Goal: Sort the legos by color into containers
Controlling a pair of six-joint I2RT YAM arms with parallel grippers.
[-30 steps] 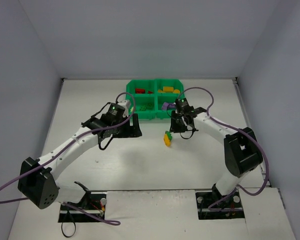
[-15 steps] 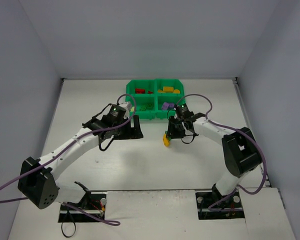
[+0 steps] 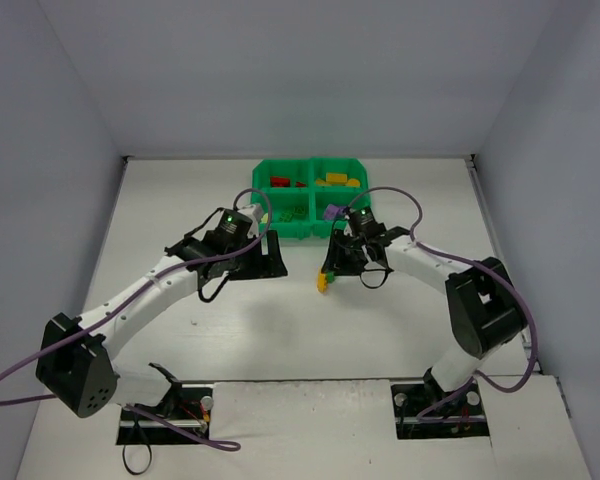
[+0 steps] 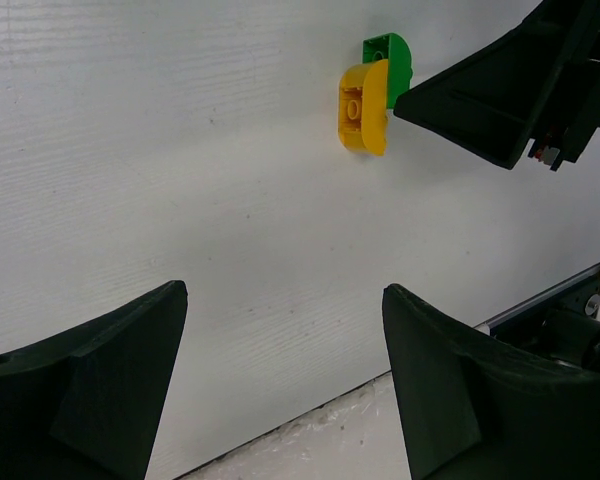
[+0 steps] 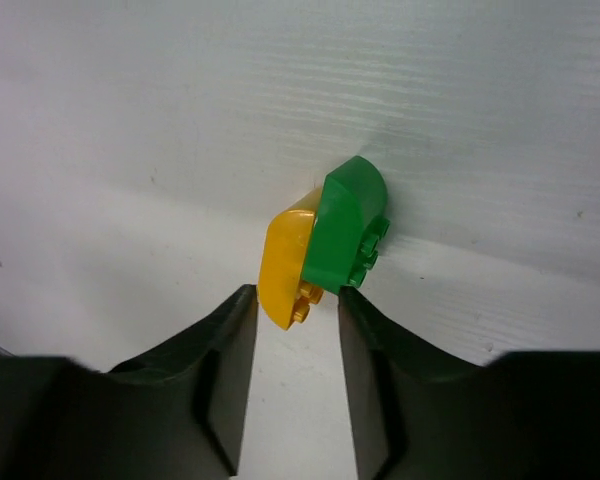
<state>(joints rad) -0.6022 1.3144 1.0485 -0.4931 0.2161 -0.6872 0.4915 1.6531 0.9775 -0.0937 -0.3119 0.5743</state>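
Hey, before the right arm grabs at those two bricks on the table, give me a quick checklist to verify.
1. Right gripper open: ok.
2. Left gripper open, empty, away from both: ok.
3. Yellow brick and green brick apart: not ok, they touch side by side.
4. Yellow lined up with the right gap: ok, but green sits at one fingertip.
5. Tray yellow compartment has room: ok.

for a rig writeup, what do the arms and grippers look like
Left arm and right arm: white links, black joints, a purple cable looping off each. Green light on the left wrist. Left gripper and right gripper: black wedge-shaped fingers.
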